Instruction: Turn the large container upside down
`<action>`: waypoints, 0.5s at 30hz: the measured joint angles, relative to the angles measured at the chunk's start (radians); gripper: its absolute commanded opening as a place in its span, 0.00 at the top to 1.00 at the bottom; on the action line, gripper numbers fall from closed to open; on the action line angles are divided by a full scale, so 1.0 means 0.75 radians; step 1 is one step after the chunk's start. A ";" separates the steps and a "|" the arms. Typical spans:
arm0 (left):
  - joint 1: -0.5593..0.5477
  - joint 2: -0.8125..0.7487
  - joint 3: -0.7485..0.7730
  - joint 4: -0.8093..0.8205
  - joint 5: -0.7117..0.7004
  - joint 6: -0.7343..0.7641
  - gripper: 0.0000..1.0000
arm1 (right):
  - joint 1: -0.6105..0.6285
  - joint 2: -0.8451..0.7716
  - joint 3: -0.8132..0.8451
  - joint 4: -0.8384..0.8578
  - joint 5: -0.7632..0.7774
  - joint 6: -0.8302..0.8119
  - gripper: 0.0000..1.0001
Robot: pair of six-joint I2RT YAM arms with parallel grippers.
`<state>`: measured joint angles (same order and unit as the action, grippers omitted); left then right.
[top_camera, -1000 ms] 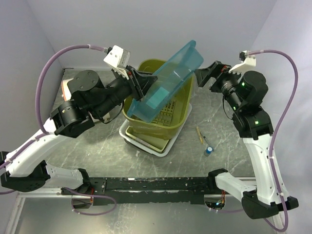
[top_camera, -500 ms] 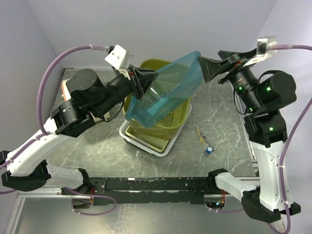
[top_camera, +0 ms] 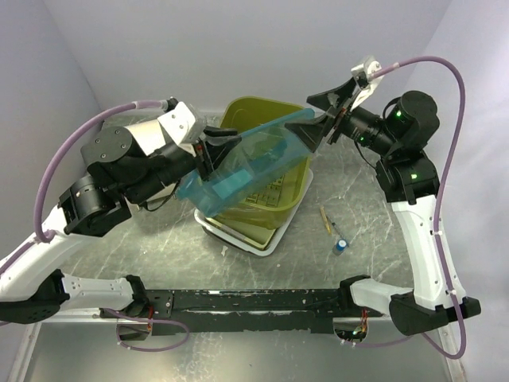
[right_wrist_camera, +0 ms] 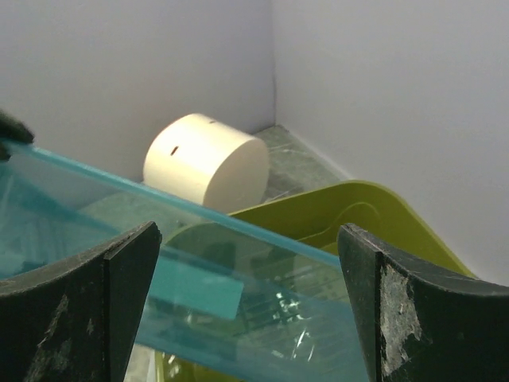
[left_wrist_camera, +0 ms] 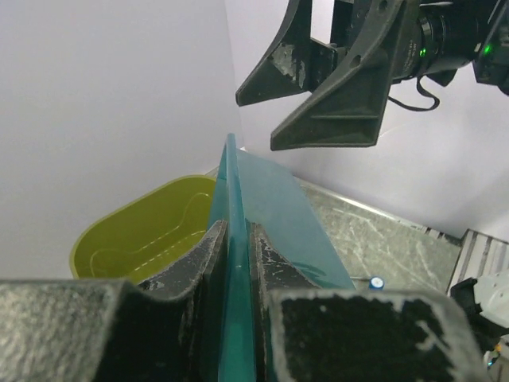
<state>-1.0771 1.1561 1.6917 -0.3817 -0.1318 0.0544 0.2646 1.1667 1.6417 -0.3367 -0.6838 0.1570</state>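
Note:
The teal see-through container point(top_camera: 256, 159) hangs tilted above the yellow-green bin point(top_camera: 293, 181), turned onto its side. My left gripper point(top_camera: 213, 151) is shut on its left rim. In the left wrist view the fingers point(left_wrist_camera: 208, 248) pinch the thin teal wall point(left_wrist_camera: 235, 181). My right gripper point(top_camera: 322, 121) is open at the container's upper right end, both fingers still above it. In the right wrist view the teal wall point(right_wrist_camera: 238, 294) shows beyond the wide-apart fingers point(right_wrist_camera: 87, 294), and I cannot tell whether they touch it.
The yellow-green bin stands in a white tray point(top_camera: 238, 235) at mid table. A thin wooden stick point(top_camera: 324, 219) and a small blue-capped item point(top_camera: 339, 246) lie to its right. A white cylinder point(right_wrist_camera: 207, 163) shows behind the teal wall. Walls close in at the back and sides.
The left arm has rolled the teal container from a steep tilt onto its side. The right gripper has swung up, then come in close above its upper right end.

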 measured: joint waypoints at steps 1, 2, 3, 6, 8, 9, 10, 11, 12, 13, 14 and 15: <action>0.000 -0.011 -0.014 0.002 0.008 0.015 0.93 | 0.000 0.007 -0.004 -0.005 -0.043 -0.007 0.04; 0.000 -0.017 -0.024 0.002 0.012 0.031 0.93 | 0.000 0.007 -0.013 -0.006 -0.085 -0.021 0.03; 0.000 -0.018 -0.026 -0.002 0.019 0.047 0.93 | 0.000 0.007 -0.024 -0.010 -0.127 -0.039 0.02; 0.000 0.004 -0.015 -0.023 0.047 0.089 0.93 | 0.000 0.009 -0.032 -0.039 -0.265 -0.124 0.00; 0.001 0.033 0.016 -0.053 0.072 0.110 0.93 | 0.001 0.013 -0.025 -0.075 -0.340 -0.201 0.00; 0.000 0.048 0.033 -0.072 0.088 0.122 0.93 | 0.001 0.016 -0.018 -0.090 -0.364 -0.234 0.00; 0.001 0.060 0.046 -0.090 0.105 0.132 0.93 | 0.000 0.026 0.003 -0.117 -0.398 -0.273 0.00; 0.001 0.069 0.054 -0.107 0.127 0.142 0.93 | 0.000 0.037 0.023 -0.134 -0.419 -0.302 0.00; 0.001 0.075 0.061 -0.126 0.149 0.150 0.93 | 0.001 0.053 0.053 -0.156 -0.444 -0.335 0.00; 0.001 0.079 0.066 -0.140 0.166 0.156 0.93 | 0.000 0.075 0.095 -0.183 -0.476 -0.373 0.00; 0.001 0.082 0.073 -0.160 0.187 0.163 0.93 | 0.001 0.091 0.124 -0.201 -0.497 -0.401 0.00; 0.001 0.086 0.081 -0.179 0.205 0.167 0.93 | 0.000 0.113 0.162 -0.234 -0.528 -0.439 0.00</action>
<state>-1.0763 1.2205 1.7527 -0.5159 0.0223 0.1795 0.2646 1.2518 1.7634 -0.5121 -1.0798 -0.1722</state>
